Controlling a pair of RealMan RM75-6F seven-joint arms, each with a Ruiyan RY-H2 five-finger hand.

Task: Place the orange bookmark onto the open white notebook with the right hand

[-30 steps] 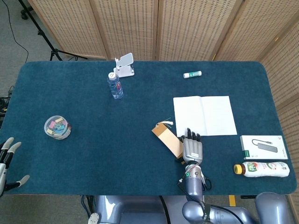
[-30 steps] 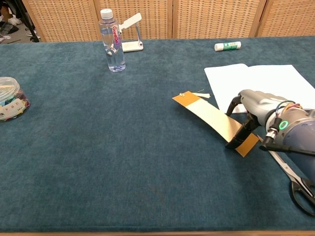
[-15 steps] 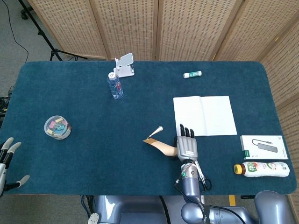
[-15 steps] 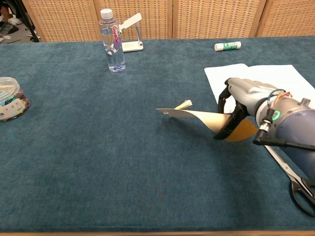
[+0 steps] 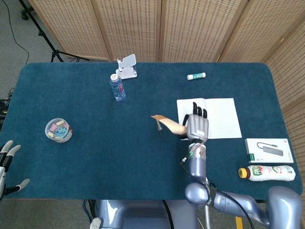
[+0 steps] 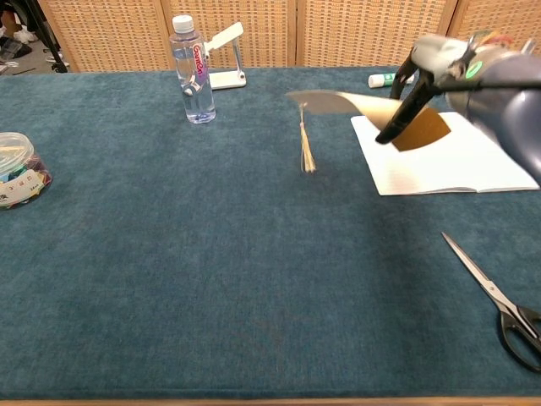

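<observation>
My right hand (image 5: 197, 127) (image 6: 439, 63) holds the orange bookmark (image 5: 171, 124) (image 6: 372, 112) up in the air by one end, over the left page of the open white notebook (image 5: 217, 117) (image 6: 456, 161). The bookmark sticks out to the left past the notebook's edge, and its pale tassel (image 6: 306, 145) dangles from the free end. The notebook lies flat on the blue table at the right. My left hand (image 5: 8, 160) shows only at the lower left edge of the head view, fingers apart, holding nothing.
Scissors (image 6: 500, 303) lie near the front right. A glue stick (image 5: 196, 76), a water bottle (image 5: 117, 87) and a white phone stand (image 5: 127, 66) stand at the back. A clip jar (image 5: 59, 130) sits left; a boxed adapter (image 5: 269, 150) and drink bottle (image 5: 267, 173) sit right.
My right hand has lifted the bookmark off the table and carried it back, from in front of the notebook to above its left page. The tassel now hangs free.
</observation>
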